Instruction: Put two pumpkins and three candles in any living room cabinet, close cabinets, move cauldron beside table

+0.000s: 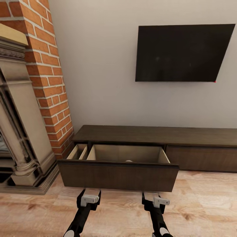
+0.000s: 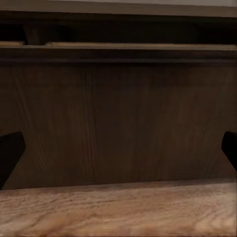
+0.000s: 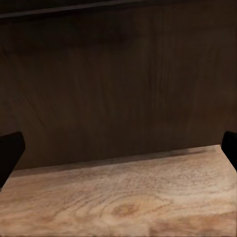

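The long, low, dark brown cabinet (image 1: pixel 154 135) stands against the wall under the TV. Its left drawer (image 1: pixel 118 176) is pulled out, showing a pale wood interior. A small pale rounded top (image 1: pixel 128 161) peeks over the drawer front from inside; too little shows to tell whether it is a candle. My left gripper (image 1: pixel 89 193) and right gripper (image 1: pixel 153 195) hover low just in front of the drawer front, both open and empty. The wrist views face that dark front (image 2: pixel 118 123) (image 3: pixel 118 79) close up, with fingertips (image 2: pixel 10 153) (image 3: pixel 10 153) spread wide. Pumpkins, cauldron and table are out of view.
A brick column (image 1: pixel 49 75) and stone fireplace surround (image 1: pixel 19 131) stand at the left, close to the drawer's left end. A black TV (image 1: pixel 184 52) hangs on the wall. Light wood floor (image 1: pixel 204 210) lies in front of the cabinet, whose right drawer front (image 1: pixel 204 158) is shut.
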